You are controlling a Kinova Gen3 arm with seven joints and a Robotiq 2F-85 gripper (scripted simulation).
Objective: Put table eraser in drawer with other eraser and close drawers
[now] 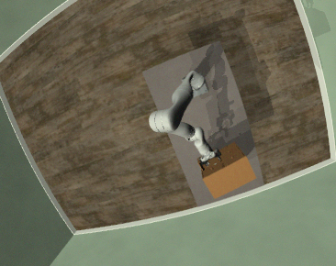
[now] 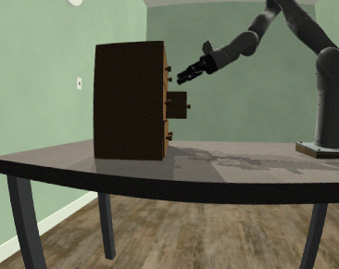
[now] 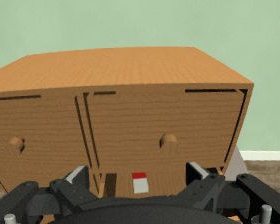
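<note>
Showing beyond the gripper (image 1: 210, 161) (image 2: 179, 80) (image 3: 137, 175): one orange-brown wooden chest (image 1: 229, 176) (image 2: 130, 102) (image 3: 121, 65), one pulled-out wooden drawer (image 2: 178, 105) (image 3: 123, 185), one red-and-white rectangular eraser (image 3: 140, 183), two round wooden upper knobs (image 2: 169, 69) (image 3: 169, 143).

So the chest (image 1: 230, 178) (image 2: 130, 99) (image 3: 126, 70) is plain orange-brown wood with round knobs, standing upright just ahead of the gripper (image 1: 210, 161) (image 2: 181, 79) (image 3: 137, 175). One drawer (image 2: 177, 105) (image 3: 161, 184) is pulled partway out, sitting lower than the fingertips and looking pretty level. In the wrist view there's an eraser (image 3: 140, 183) inside it, down in the gap between the spread fingers, red at the end away from the tool and white at the nearer end. That's the only eraser in sight, tbh.
</note>
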